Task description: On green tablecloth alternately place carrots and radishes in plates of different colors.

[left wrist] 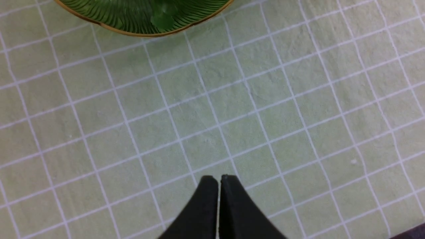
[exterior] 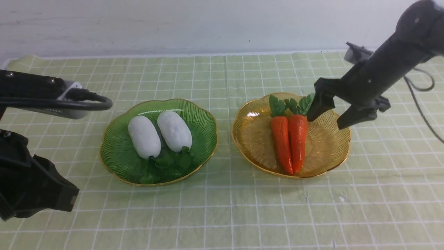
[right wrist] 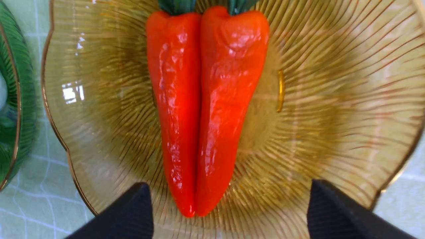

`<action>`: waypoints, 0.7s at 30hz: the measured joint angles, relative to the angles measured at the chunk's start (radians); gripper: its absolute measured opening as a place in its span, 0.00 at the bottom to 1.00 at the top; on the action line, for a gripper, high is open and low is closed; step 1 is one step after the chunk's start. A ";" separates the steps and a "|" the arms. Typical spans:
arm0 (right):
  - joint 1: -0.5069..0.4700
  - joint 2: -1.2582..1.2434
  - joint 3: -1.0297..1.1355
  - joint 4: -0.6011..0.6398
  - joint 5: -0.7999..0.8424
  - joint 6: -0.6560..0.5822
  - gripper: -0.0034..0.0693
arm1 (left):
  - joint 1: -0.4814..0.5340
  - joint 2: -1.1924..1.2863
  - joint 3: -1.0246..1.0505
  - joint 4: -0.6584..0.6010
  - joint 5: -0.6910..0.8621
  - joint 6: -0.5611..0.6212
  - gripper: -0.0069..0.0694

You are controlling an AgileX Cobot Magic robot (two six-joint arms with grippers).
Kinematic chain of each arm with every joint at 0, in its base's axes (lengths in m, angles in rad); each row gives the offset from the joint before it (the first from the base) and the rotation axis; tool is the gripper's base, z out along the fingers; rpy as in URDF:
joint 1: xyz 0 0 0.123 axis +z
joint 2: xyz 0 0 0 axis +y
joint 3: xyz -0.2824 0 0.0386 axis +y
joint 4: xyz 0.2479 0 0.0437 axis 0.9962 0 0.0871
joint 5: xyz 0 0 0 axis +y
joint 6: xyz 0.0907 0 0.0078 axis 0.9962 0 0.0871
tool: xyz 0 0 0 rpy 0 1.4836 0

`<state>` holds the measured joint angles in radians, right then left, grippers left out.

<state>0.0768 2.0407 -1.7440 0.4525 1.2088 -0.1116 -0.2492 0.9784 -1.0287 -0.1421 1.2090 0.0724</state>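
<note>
Nearest, at the left edge of the front view, the robot's bulky black left arm (exterior: pixel 31 173) reached into the frame, a thick dark cable (exterior: pixel 69 103) looping out above its lower part. In the left wrist view, its black left gripper (left wrist: pixel 219 181) was closed, the two fingertips standing side by side over bare cloth with nothing between them. The pale yellow-green tablecloth with a white grid of thin lines (exterior: pixel 215 215) spread across the lower part of the frame and on behind the plates, slightly wrinkled. Left of centre sat the translucent green ribbed plate with a scalloped gold-edged rim (exterior: pixel 118 149), holding two plump white oval radishes (exterior: pixel 145 137) side by side, their dark green leaves (exterior: pixel 184 158) toward the lower side of the plate. Right of centre, apart from it, lay the translucent amber-yellow plate of the same shape (exterior: pixel 253 139), where two glossy orange-red tapered carrots (exterior: pixel 282 144) rested touching along their lengths, green leafy tops (exterior: pixel 277 105) toward the upper rim, tips downward. Over that plate's upper right part hung the black right gripper (exterior: pixel 327 114), its jaws wide open and empty, its arm coming from the upper right corner. Farthest back, a whitish surface (exterior: pixel 194 27) crossed the top of the frame.
</note>
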 joint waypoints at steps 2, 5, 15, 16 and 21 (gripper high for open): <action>-0.005 -0.031 -0.011 -0.031 0.002 0.000 0.68 | 0.000 0.000 0.000 0.000 0.000 0.000 0.08; -0.009 -0.168 0.003 -0.085 0.015 0.000 0.34 | 0.000 0.000 0.000 -0.001 -0.001 0.000 0.08; -0.009 -0.862 0.373 -0.081 -0.164 -0.039 0.03 | 0.000 0.000 0.000 -0.069 -0.112 0.000 0.08; -0.009 -0.906 0.429 -0.081 -0.220 -0.051 0.03 | 0.000 0.000 0.001 -0.076 -0.127 0.000 0.08; -0.009 -1.307 0.853 -0.081 -0.636 -0.132 0.03 | 0.000 0.000 0.001 -0.086 -0.178 0.000 0.08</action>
<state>0.0676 0.7335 -0.8914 0.3719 0.5724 -0.2438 -0.2492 0.9784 -1.0278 -0.2276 1.0308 0.0724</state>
